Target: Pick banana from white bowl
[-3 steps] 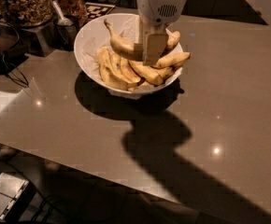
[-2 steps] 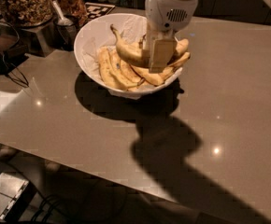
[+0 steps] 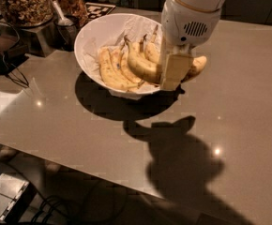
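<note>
The white bowl [image 3: 86, 37] lined with crumpled paper stands on the grey counter at the upper middle. Several yellow bananas [image 3: 110, 70] lie in it. My gripper [image 3: 171, 80] hangs over the bowl's right rim. It is shut on the banana [image 3: 142, 67], a long arched speckled one. The banana is lifted clear of the pile, its dark stem pointing up left and its other end [image 3: 197, 64] sticking out past the rim on the right. The cream finger [image 3: 174, 69] covers the banana's middle.
Glass jars of nuts [image 3: 22, 3] and a second jar [image 3: 73, 2] stand at the back left with a metal scoop [image 3: 61, 17]. A black cable [image 3: 10, 74] lies at the left. The counter's front edge [image 3: 79, 170] runs diagonally, with floor clutter below.
My gripper has shifted right, toward the bowl's right rim, carrying the arched banana with it. The other bananas stay in the bowl.
</note>
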Robot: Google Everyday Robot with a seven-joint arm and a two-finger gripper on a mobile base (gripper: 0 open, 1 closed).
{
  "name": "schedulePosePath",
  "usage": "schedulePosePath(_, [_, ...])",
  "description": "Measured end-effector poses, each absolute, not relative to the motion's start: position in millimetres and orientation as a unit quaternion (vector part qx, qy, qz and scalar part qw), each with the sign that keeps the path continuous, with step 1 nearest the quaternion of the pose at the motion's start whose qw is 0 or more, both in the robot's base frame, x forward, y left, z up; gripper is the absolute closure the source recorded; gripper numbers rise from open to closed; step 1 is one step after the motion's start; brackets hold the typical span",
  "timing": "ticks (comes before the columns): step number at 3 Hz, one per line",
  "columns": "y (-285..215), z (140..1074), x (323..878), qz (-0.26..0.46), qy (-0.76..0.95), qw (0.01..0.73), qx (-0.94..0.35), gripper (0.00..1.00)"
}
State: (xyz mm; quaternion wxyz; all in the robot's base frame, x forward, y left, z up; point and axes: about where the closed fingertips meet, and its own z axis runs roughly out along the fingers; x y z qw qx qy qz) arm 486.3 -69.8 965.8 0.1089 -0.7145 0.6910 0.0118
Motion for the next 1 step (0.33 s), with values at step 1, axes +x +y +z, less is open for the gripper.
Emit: schedulePosePath(1, [-67.0, 968.4, 490.1, 0.008, 0.690, 0.120, -0.714, 1.00])
